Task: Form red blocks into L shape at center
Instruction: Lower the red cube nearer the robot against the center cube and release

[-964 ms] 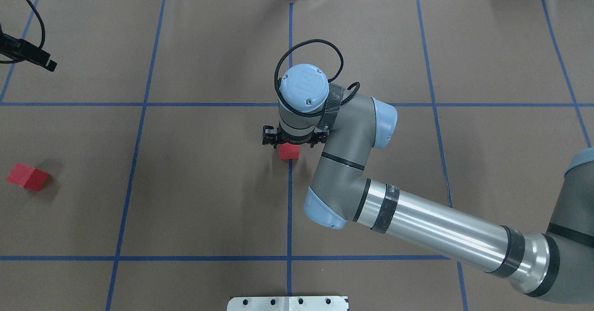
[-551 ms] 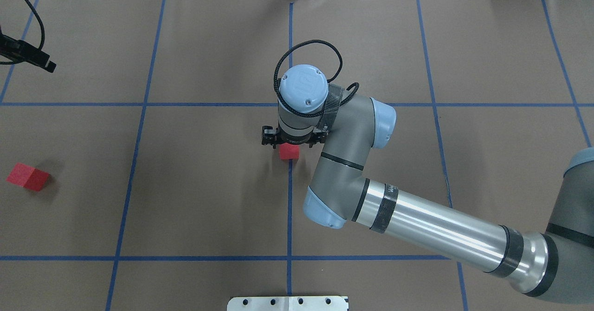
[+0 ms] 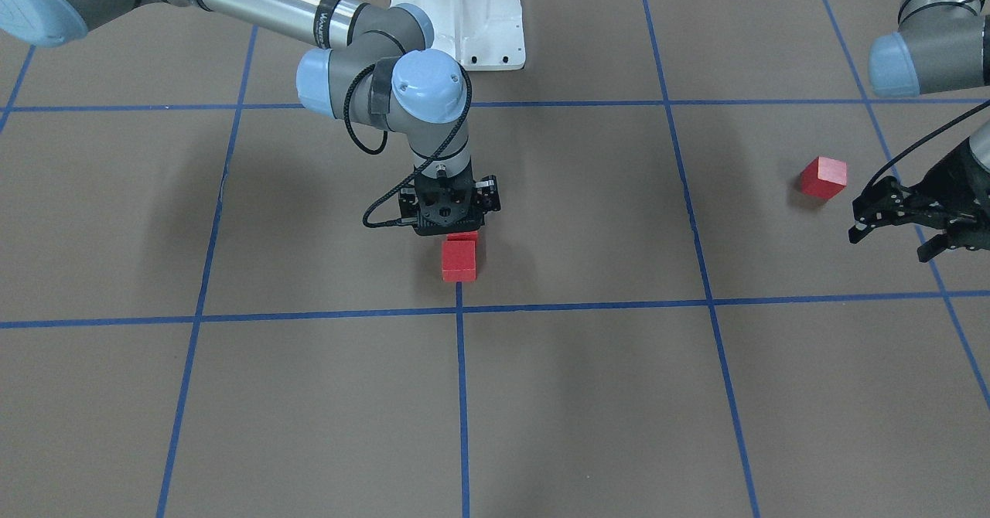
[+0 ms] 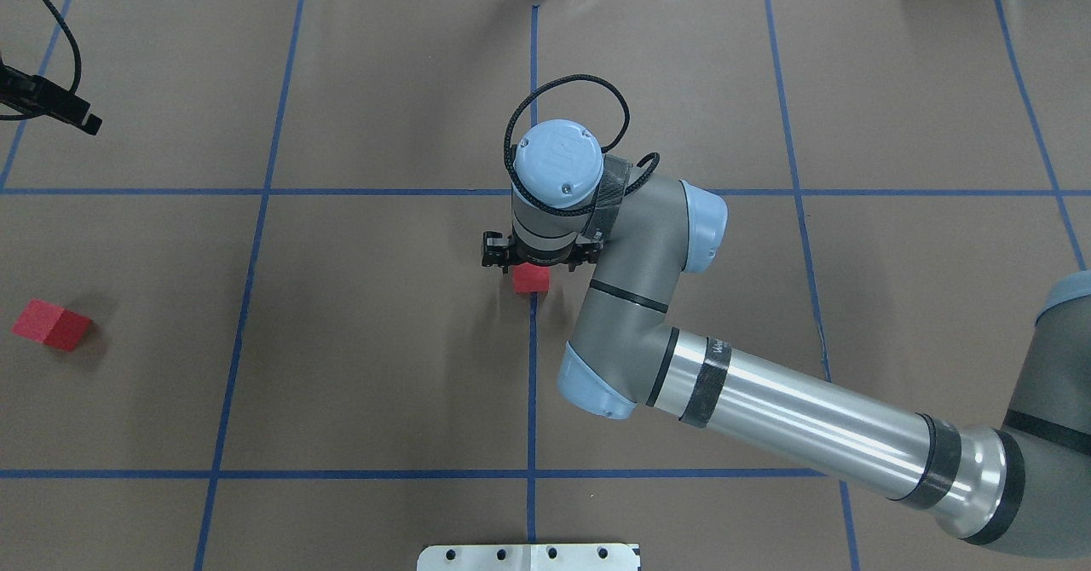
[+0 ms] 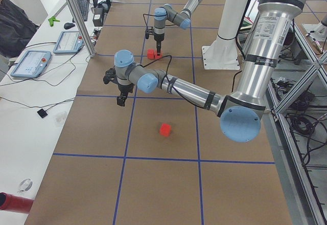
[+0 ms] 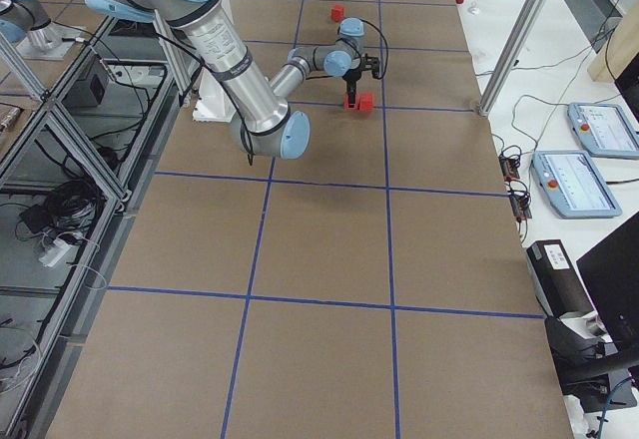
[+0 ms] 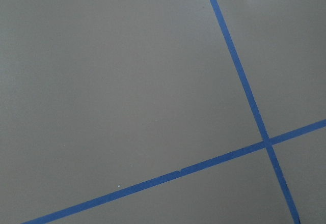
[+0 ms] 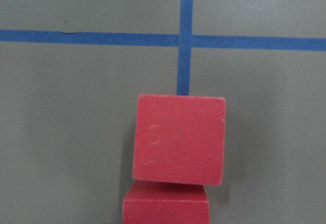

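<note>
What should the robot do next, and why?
Probably the left gripper should move over the lone block and come down on it. Two blocks already sit in a row by the center. The third lies far off, close to that gripper, which looks open and empty.

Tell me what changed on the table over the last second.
Almost nothing. The left claw edged slightly toward the left edge of the overhead view. The right claw stayed low at the center, over the exposed red block and the tucked red block behind it. No grip or release is visible. The lone red block kept its place.
</note>
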Controlling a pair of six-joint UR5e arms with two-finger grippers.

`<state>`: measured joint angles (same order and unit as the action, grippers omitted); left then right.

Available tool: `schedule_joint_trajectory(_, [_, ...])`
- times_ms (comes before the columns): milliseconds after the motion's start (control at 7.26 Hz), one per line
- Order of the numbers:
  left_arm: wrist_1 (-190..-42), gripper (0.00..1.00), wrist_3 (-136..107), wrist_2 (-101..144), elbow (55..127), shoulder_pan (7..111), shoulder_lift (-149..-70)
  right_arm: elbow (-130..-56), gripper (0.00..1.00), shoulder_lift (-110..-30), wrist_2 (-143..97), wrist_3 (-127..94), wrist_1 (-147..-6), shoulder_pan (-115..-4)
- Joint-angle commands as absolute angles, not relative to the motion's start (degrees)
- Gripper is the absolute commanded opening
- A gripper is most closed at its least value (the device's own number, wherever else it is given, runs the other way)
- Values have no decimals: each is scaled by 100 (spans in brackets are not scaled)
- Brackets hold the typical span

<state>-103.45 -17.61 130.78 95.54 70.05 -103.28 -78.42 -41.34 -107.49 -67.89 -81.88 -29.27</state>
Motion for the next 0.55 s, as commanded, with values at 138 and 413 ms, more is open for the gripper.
schedule_joint_trajectory(138, [-10345, 99, -1758, 13078, 9554, 7005, -10327, -7840, 46, -4140, -10749, -6873, -8174, -2927])
schedule_joint_trajectory(413, [-10345, 99, -1758, 13078, 9554, 7005, -10327, -7840, 41, -4175, -10749, -6820, -8025, -2935])
